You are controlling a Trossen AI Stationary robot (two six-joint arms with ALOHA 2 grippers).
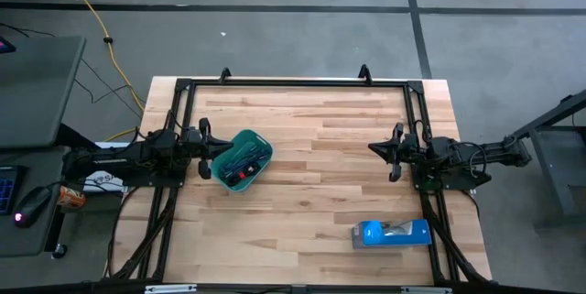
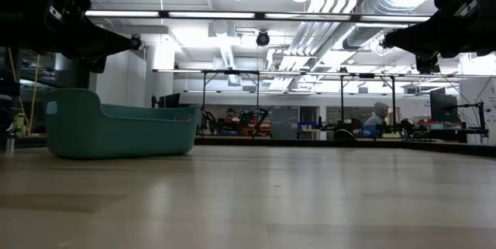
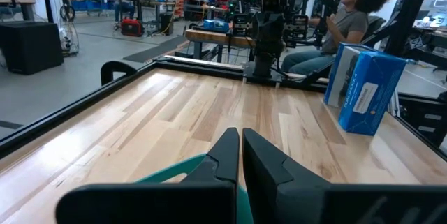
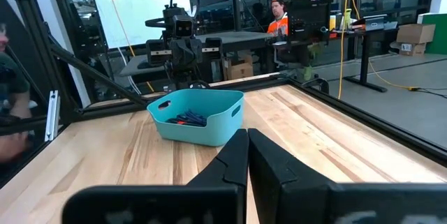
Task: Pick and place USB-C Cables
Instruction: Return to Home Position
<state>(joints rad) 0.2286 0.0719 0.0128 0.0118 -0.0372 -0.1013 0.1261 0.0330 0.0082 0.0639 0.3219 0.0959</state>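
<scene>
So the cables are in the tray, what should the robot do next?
Probably leave the teal tray as it is and stay at rest. The cables lie inside it, both grippers' fingers are shut and empty, and the right gripper hangs clear.

Table centre (image 1: 311, 147) lies open between teal tray (image 4: 202, 132) and blue box (image 1: 392, 233).
</scene>
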